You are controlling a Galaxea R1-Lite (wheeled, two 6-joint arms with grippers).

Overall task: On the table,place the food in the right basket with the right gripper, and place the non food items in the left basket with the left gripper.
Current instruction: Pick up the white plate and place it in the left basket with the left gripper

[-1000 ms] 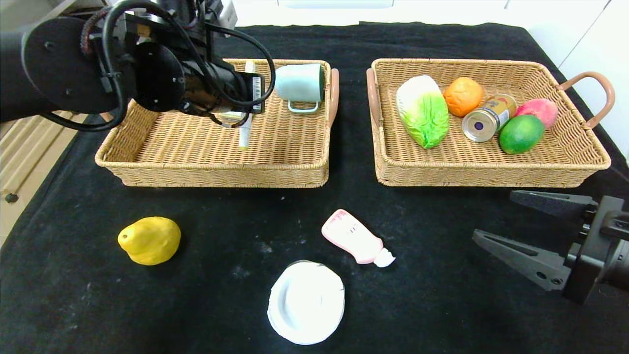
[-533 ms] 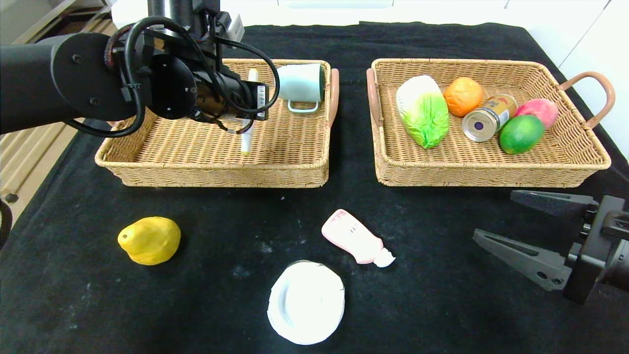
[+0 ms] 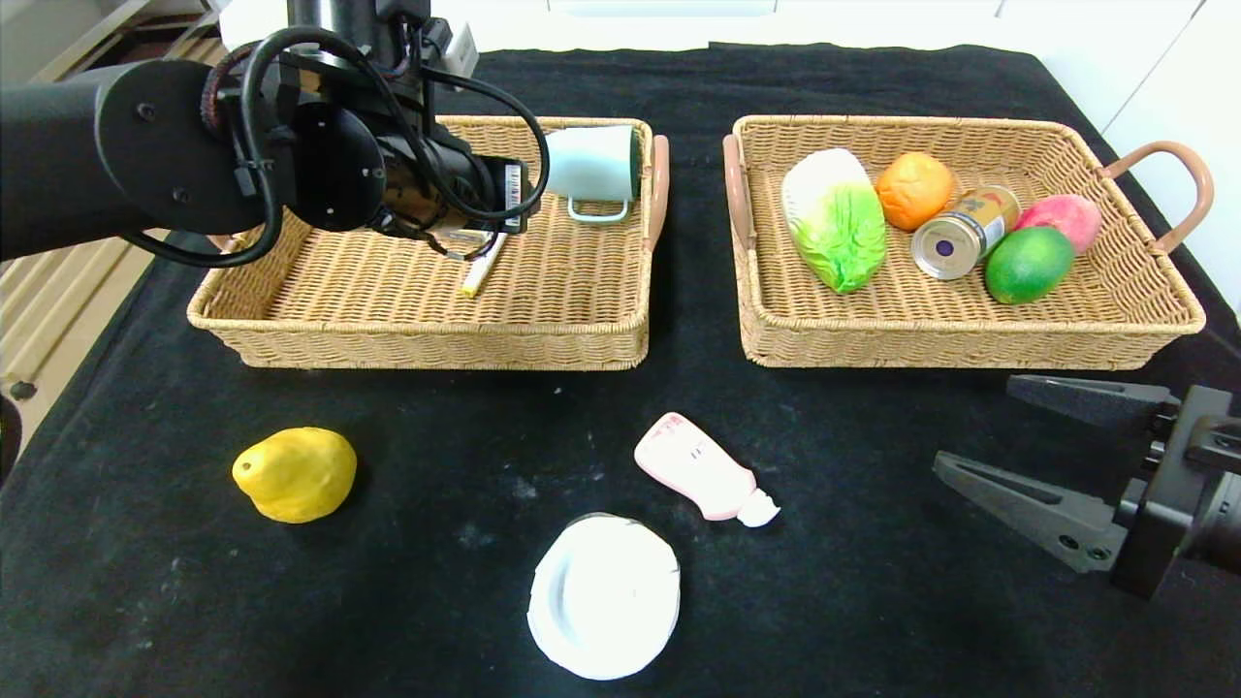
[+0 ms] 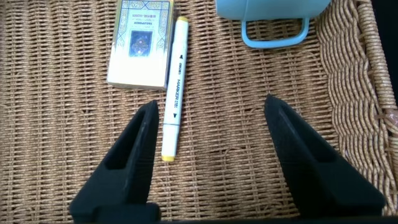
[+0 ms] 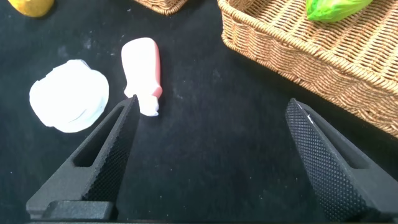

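Note:
My left gripper (image 4: 211, 109) is open and empty, low over the left basket (image 3: 427, 320). A yellow-tipped marker (image 4: 174, 87) lies on the wicker just inside one finger, also seen in the head view (image 3: 482, 271). A small gold card box (image 4: 140, 43) and a light blue mug (image 3: 591, 163) lie in the same basket. On the cloth lie a yellow fruit (image 3: 294, 473), a pink bottle (image 3: 700, 468) and a white lid (image 3: 603, 596). My right gripper (image 3: 972, 427) is open and empty at the front right, with the bottle (image 5: 142, 71) beyond one fingertip.
The right basket (image 3: 970, 339) holds a cabbage (image 3: 834, 218), an orange (image 3: 914, 189), a can (image 3: 965, 233), a pink fruit (image 3: 1062, 218) and a green fruit (image 3: 1028, 264). A black cloth covers the table. The table's left edge drops off by the left arm.
The marker, which stood steeply under the left gripper, now lies flat and slanted on the basket floor. The left arm shifted slightly. The right arm has not moved.

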